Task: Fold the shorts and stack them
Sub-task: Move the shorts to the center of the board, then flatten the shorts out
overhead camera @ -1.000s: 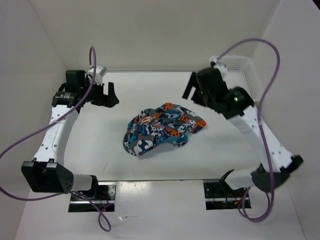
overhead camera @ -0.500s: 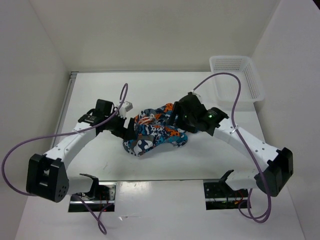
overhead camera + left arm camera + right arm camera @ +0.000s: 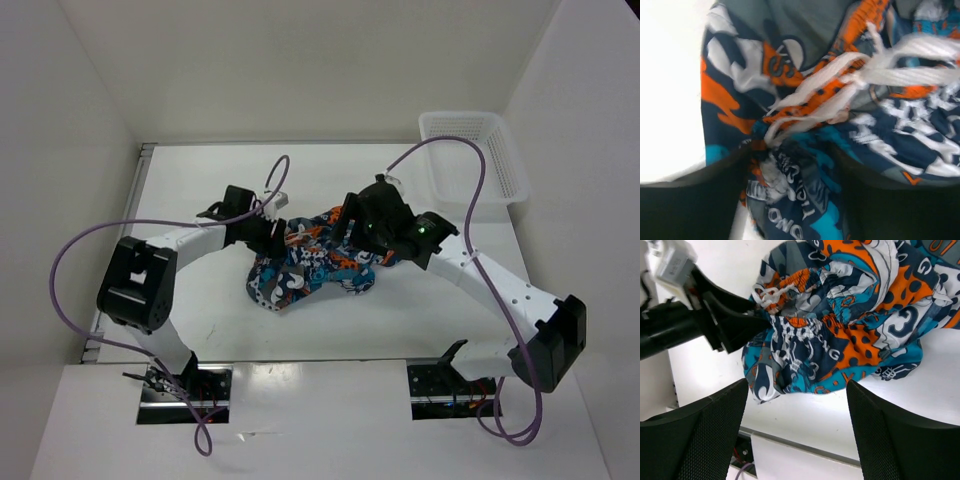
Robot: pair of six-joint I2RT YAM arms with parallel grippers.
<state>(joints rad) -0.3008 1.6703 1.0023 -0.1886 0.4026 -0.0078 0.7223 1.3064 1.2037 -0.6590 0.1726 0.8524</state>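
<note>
Shorts (image 3: 310, 265) crumpled on desk (image 3: 220, 310), beneath right hand (image 3: 796, 390), spread open | left hand (image 3: 747, 315) closing on waistband by drawstring (image 3: 840, 75) | likely light, limp cloth; waistband corners look the surest hold

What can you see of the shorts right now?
The shorts are soft printed cloth in orange, teal, navy and white, with letters, numbers and round badges. They lie crumpled in an unfolded heap in the middle of the table. A gathered elastic waistband and a frayed white drawstring show. The left gripper is closing on a bunch of cloth at the waistband beside the drawstring. The right gripper hangs open above, apparently not touching.
</note>
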